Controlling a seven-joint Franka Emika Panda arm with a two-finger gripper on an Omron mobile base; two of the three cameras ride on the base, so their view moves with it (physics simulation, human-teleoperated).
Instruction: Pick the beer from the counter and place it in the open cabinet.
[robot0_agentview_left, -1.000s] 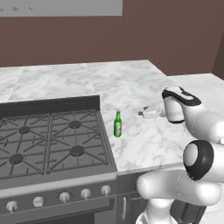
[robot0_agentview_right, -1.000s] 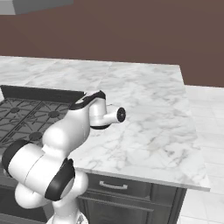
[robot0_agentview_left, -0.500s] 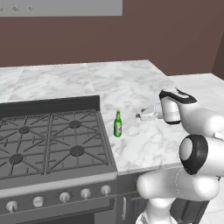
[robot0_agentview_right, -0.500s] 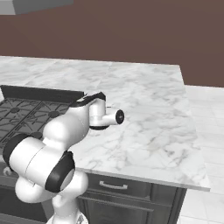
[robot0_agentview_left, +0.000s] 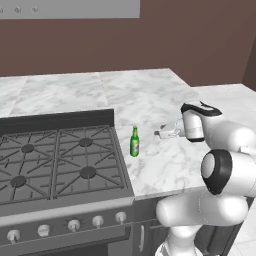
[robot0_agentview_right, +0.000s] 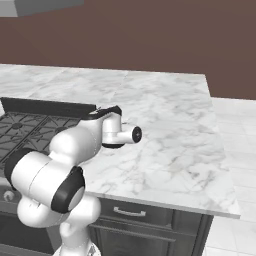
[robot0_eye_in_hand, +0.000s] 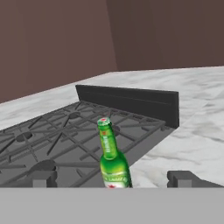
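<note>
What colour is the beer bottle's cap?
Pale green-white with a small red mark on top, clearest in the hand view.

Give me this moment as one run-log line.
phase: approach | gripper: open, level, aimed at beer, apart | beer: upright on counter beside stove | cabinet: not reached

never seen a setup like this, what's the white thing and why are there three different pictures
The white thing is a robot arm on a base that can drive, in a computer-drawn kitchen. Two pictures come from cameras behind it, on its left and right, looking down over the marble counter. The third comes from a camera on its hand, looking along its claw. A small green beer bottle stands upright on the counter beside the black stove. In the left picture the claw points at the bottle from the side without touching it. The claw is open and holds nothing.
</note>
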